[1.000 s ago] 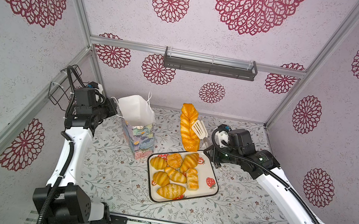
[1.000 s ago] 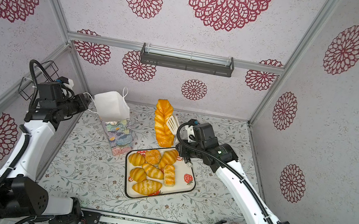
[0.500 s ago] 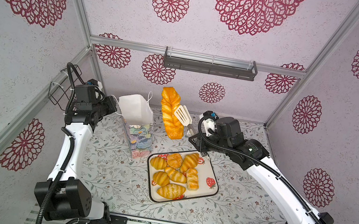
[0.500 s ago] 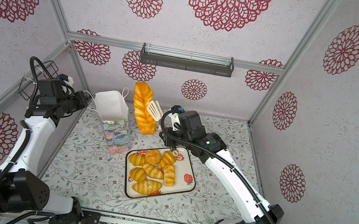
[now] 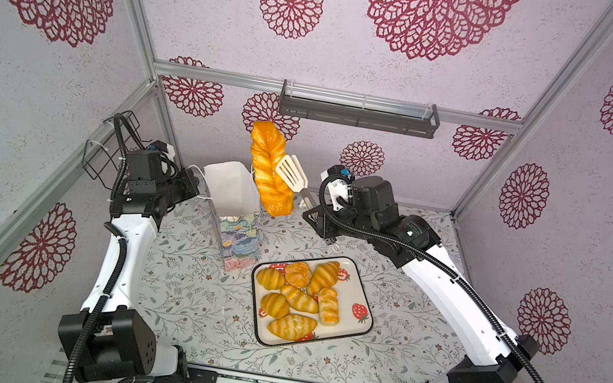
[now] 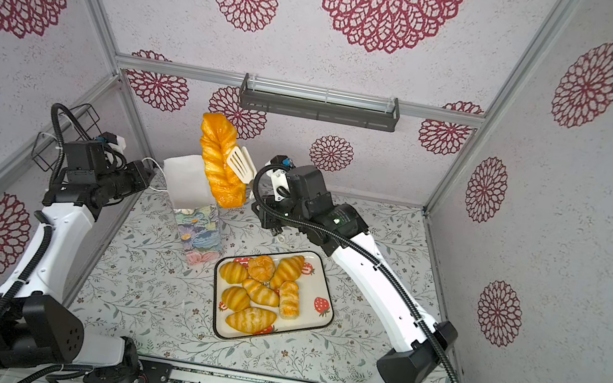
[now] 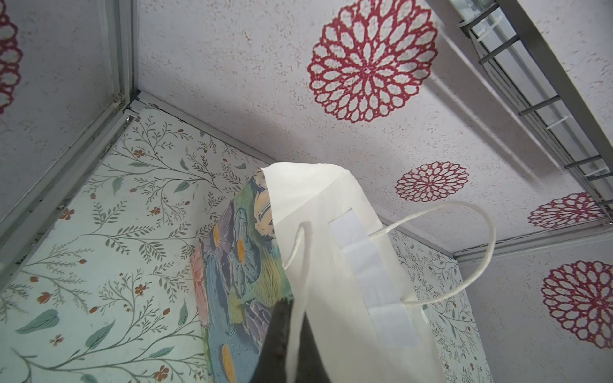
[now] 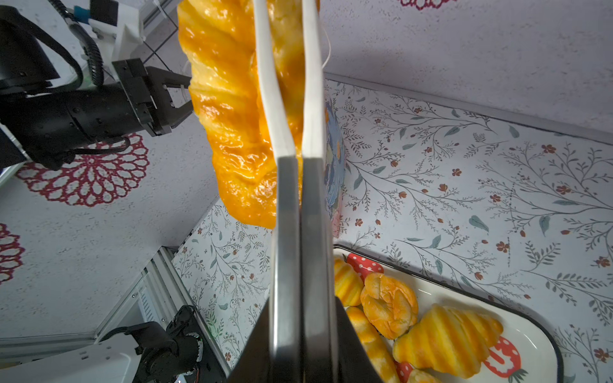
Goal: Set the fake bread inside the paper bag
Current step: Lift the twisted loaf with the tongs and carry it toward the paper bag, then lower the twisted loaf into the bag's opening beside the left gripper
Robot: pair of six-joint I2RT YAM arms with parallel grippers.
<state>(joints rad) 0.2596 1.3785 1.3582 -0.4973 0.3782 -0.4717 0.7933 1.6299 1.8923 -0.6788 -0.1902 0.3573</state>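
braided loaf (image 5: 269, 169) near paper bag (image 5: 230, 189) mouth

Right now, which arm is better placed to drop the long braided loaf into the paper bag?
Right. The right tool is shut on the white tongs, which clamp the braided loaf high beside the paper bag mouth. The left tool is busy, shut on the bag's cord handle.

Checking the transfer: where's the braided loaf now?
In both top views the braided loaf hangs in the air left of centre, clamped in the white tongs held by the right gripper, just right of the open paper bag.
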